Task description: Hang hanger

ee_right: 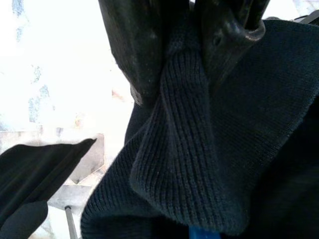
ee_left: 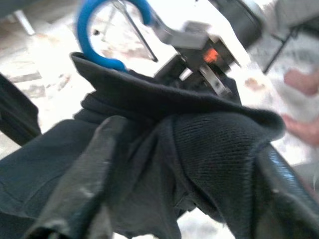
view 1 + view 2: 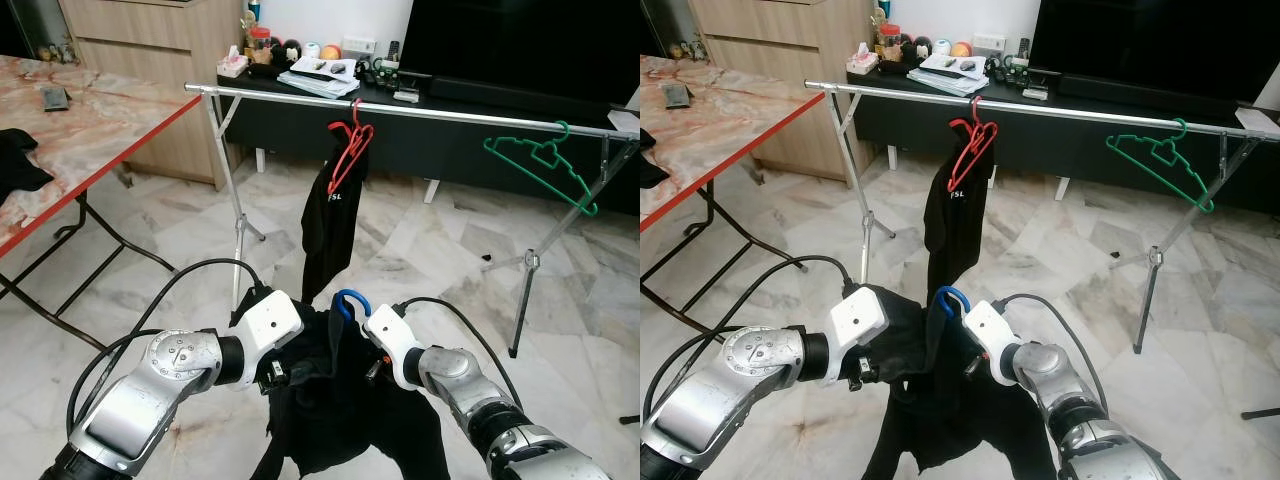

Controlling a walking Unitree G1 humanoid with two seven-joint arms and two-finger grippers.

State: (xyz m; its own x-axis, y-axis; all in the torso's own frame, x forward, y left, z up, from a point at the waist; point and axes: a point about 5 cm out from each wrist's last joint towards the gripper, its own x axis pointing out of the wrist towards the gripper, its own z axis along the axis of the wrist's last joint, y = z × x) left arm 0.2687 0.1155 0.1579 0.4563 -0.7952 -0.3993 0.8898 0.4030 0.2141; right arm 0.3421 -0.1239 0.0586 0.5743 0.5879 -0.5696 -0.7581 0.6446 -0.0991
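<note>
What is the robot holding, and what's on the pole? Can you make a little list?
holding: black garment on a blue hanger
left gripper: in the cloth
right gripper: pinching a fold of the cloth
rail: silver, ahead of the robot
on rail: red hanger with a dark garment; bare green hanger
floor: marble tiles

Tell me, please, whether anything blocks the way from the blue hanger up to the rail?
The dark garment on the red hanger does. The blue hanger sits below the rail, roughly under the red hanger.
</note>
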